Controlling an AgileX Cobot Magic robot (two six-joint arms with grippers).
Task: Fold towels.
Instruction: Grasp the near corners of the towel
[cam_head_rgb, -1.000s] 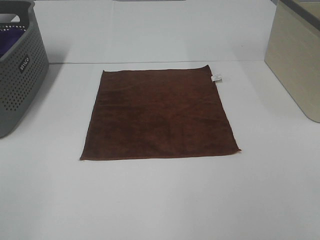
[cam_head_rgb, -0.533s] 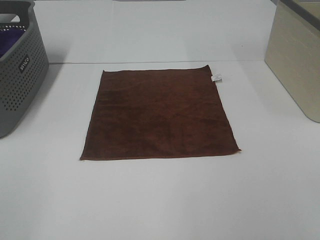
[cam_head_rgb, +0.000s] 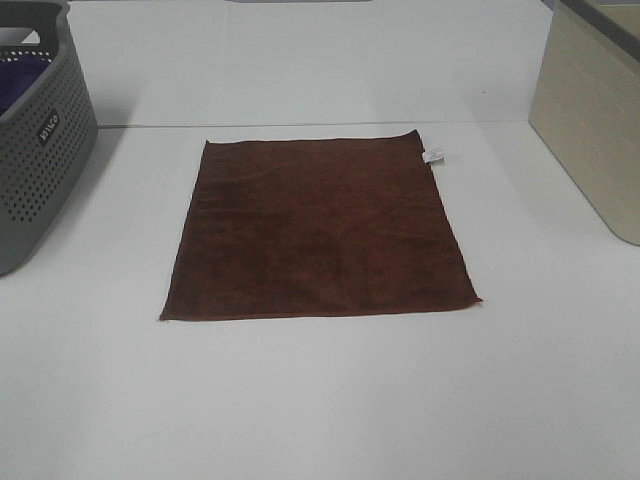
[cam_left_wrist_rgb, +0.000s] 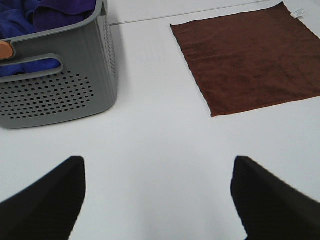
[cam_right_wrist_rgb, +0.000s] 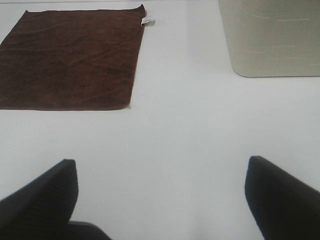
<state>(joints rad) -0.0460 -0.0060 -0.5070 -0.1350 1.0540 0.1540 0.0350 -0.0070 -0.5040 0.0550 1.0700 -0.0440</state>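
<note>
A dark reddish-brown square towel (cam_head_rgb: 320, 228) lies flat and unfolded on the white table, with a small white tag (cam_head_rgb: 434, 155) at its far right corner. It also shows in the left wrist view (cam_left_wrist_rgb: 252, 57) and in the right wrist view (cam_right_wrist_rgb: 70, 57). Neither gripper shows in the exterior high view. My left gripper (cam_left_wrist_rgb: 157, 200) is open and empty over bare table, short of the towel's near left corner. My right gripper (cam_right_wrist_rgb: 160, 200) is open and empty over bare table, short of the towel's near right corner.
A grey perforated basket (cam_head_rgb: 35, 150) holding purple fabric (cam_left_wrist_rgb: 35, 15) stands at the left edge. A beige box (cam_head_rgb: 595, 120) stands at the right edge. The white table (cam_head_rgb: 320, 400) stretches around the towel.
</note>
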